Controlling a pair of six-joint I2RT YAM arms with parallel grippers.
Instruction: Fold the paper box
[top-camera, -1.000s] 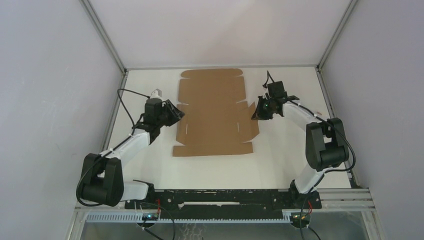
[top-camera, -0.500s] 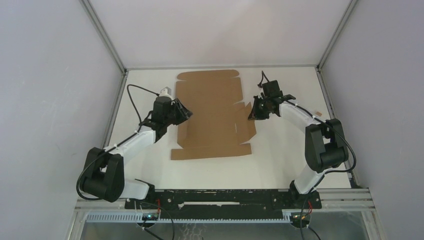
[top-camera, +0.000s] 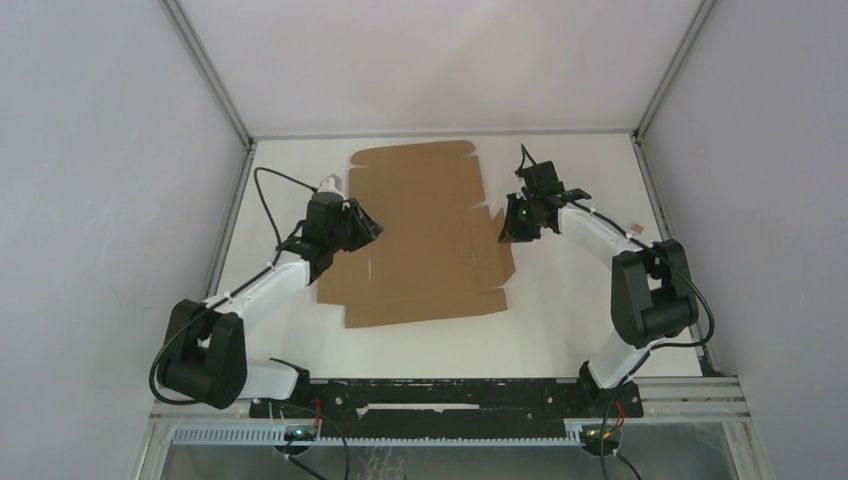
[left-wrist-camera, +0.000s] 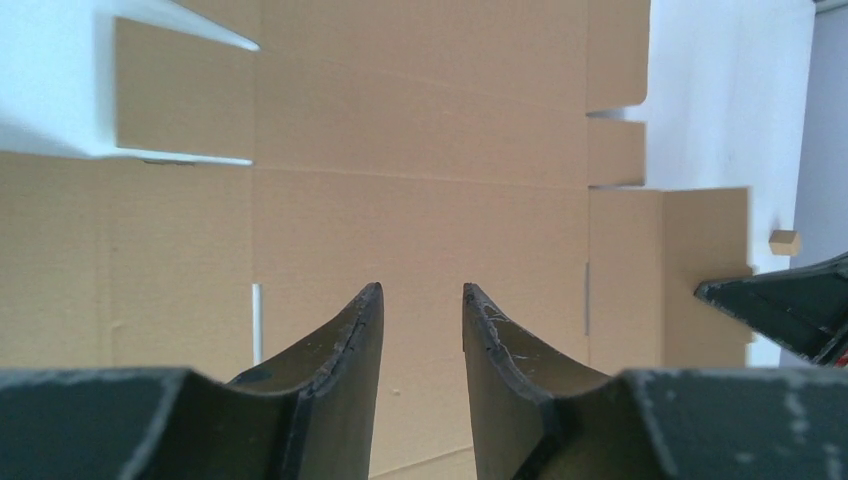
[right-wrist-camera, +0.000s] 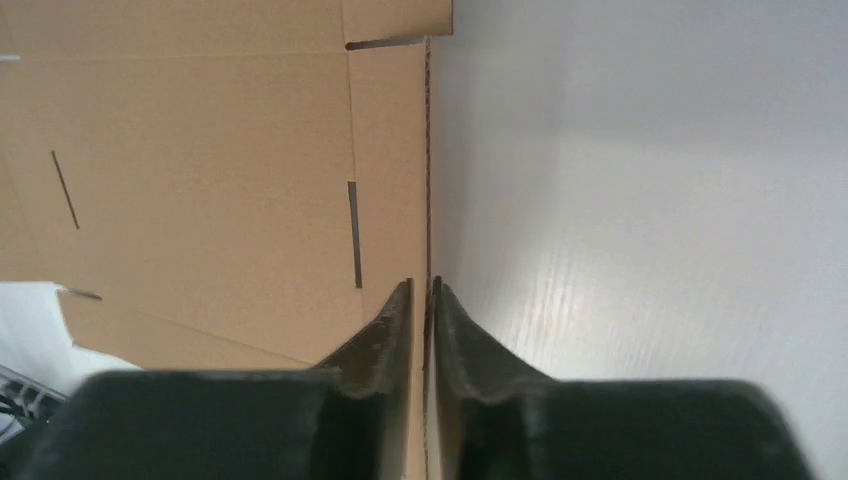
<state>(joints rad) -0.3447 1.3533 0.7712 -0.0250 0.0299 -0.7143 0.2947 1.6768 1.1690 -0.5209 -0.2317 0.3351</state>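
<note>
The paper box (top-camera: 425, 230) lies as a flat brown cardboard sheet with flaps and slits in the middle of the table. My left gripper (top-camera: 372, 228) is open and empty, low over the sheet's left part; in the left wrist view its fingers (left-wrist-camera: 420, 292) frame bare cardboard (left-wrist-camera: 420, 200). My right gripper (top-camera: 507, 228) is at the sheet's right edge. In the right wrist view its fingers (right-wrist-camera: 421, 285) are shut on the thin edge of the right side flap (right-wrist-camera: 200, 170).
A tiny brown cardboard scrap (left-wrist-camera: 784, 241) lies on the white table right of the sheet, beside my right forearm. Metal frame posts and grey walls bound the table on the left, right and back.
The left gripper has moved right, onto the sheet's left part. The right gripper has shifted slightly left. The sheet has turned a little and its near-left part now reaches further left.
</note>
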